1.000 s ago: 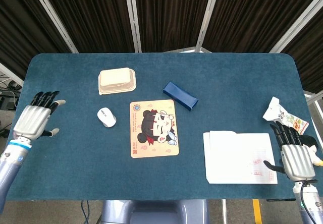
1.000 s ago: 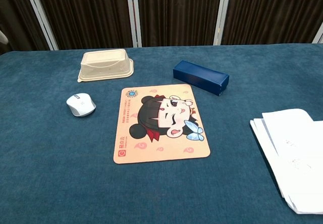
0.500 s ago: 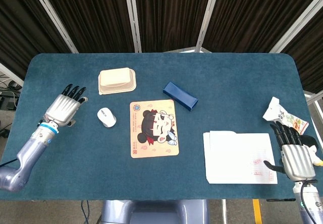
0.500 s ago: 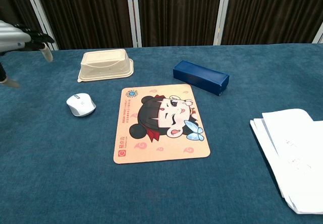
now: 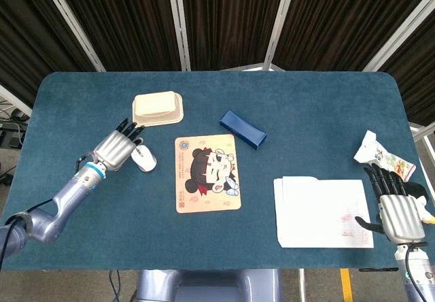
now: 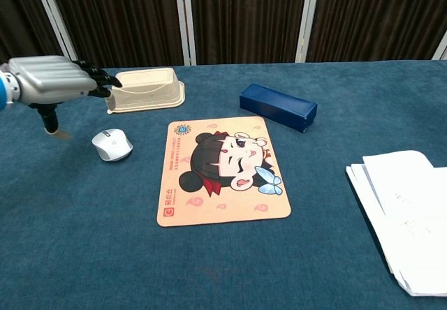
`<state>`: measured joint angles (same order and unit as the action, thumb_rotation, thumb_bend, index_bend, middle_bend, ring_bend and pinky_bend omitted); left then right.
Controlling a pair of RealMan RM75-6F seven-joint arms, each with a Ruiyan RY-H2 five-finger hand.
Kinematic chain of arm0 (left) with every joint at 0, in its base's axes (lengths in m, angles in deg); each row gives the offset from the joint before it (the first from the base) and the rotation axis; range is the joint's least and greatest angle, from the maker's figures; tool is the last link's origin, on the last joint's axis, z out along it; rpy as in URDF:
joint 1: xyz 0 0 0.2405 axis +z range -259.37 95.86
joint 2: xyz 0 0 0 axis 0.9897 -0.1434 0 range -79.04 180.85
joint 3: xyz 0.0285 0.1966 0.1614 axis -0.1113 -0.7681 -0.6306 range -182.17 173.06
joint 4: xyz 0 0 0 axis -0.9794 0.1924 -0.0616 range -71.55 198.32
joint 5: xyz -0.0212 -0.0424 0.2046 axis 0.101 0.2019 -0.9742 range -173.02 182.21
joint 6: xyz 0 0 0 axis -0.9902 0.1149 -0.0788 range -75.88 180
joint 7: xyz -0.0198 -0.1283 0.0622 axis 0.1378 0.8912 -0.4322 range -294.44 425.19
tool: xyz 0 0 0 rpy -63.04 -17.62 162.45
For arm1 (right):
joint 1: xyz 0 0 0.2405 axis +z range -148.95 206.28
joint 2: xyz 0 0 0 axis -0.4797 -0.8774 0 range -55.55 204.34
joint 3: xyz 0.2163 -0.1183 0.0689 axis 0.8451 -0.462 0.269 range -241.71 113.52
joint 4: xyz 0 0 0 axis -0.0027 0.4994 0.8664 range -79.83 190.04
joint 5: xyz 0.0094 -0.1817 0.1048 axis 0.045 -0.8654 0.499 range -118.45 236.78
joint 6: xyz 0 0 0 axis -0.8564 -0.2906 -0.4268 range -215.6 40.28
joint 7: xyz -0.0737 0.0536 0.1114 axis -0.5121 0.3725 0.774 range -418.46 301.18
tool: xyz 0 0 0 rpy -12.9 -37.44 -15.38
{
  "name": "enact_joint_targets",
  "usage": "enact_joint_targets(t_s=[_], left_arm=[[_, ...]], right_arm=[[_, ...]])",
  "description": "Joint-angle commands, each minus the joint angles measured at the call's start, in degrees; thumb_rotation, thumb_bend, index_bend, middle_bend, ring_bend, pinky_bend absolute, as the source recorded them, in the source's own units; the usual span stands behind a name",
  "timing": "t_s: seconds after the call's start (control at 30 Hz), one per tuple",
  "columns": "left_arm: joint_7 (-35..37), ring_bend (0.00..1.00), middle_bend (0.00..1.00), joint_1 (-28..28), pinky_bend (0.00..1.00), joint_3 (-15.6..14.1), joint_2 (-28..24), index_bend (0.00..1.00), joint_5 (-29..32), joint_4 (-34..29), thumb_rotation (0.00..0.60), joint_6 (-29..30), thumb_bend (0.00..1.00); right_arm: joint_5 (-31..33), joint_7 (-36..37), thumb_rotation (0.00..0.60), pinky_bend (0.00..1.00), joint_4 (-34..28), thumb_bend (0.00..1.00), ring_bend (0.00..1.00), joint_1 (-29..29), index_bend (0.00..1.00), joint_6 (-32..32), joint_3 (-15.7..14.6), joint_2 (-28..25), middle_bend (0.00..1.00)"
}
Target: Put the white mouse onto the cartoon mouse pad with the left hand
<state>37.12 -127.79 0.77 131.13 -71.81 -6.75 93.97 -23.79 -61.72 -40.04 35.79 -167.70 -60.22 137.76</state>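
Surface: a wide dark blue cloth-covered surface with rounded corners, seen from above in the head view and from the front in the chest view.
Left hand: the silver left hand with black fingers hovers at the left side, just left of the mouse; in the chest view it hangs above the cloth with its fingers stretched forward and slightly apart and the thumb pointing down, holding nothing.
Mouse: the small white oval computer mouse lies on the cloth just beside the left hand and near the left edge of the pad, not on it; in the chest view it sits below the hand.
Container: a shallow beige rectangular food container rests upside down behind the mouse.
Pad: the pale orange rectangular mouse pad printed with a cartoon girl's face lies flat near the middle of the cloth, nothing on it.
Box: a long dark blue box lies at an angle behind the pad's right corner.
Papers: a stack of white paper sheets lies toward the right, well apart from the pad.
Packet: a white printed snack packet sits near the right edge.
Right hand: the silver right hand hovers at the right edge beside the papers, fingers extended and close together, holding nothing.
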Motion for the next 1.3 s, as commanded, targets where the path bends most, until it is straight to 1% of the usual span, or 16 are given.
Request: enact_joint_targets(t_s=[0.03,0.33,0.7,1.1,1.23,1.3], left_arm=[[-0.6,0.00,0.00,-1.1,0.00,-0.1,1.4,0.23,0.2,1.4,0.600,-0.7,0.19],[-1.7,0.00,0.00,-3.2,0.00,-0.2,4.8,0.23,2.1,4.6,0.600,-2.7,0.19],[-3.1,0.00,0.00,-5.1,0.00,-0.7,7.8,0.24,4.2,7.0,0.600,-4.3,0.19],[-5.2,0.00,0.00,-5.7,0.00,-1.6,10.1,0.34,7.3,9.3,0.600,-5.1,0.19],[-5.0,0.00,0.00,-5.7,0.00,-2.0,10.3,0.41,7.0,9.1,0.600,-4.5,0.19],[-4.9,0.00,0.00,-5.7,0.00,-2.3,10.2,0.44,6.8,8.9,0.600,-4.3,0.21]], right_arm=[[0.0,0.0,0.600,0.00,0.0,0.11,0.00,0.0,0.00,0.0,0.0,0.0,0.00],[0.0,0.4,0.600,0.00,0.0,0.11,0.00,0.0,0.00,0.1,0.0,-0.1,0.00],[-0.1,0.7,0.600,0.00,0.0,0.11,0.00,0.0,0.00,0.2,-0.1,-0.2,0.00],[-0.1,0.8,0.600,0.00,0.0,0.11,0.00,0.1,0.00,0.3,-0.1,-0.3,0.00],[0.0,0.8,0.600,0.00,0.0,0.11,0.00,0.1,0.00,0.3,0.0,-0.3,0.00],[0.0,0.8,0.600,0.00,0.0,0.11,0.00,0.1,0.00,0.3,-0.1,-0.2,0.00]])
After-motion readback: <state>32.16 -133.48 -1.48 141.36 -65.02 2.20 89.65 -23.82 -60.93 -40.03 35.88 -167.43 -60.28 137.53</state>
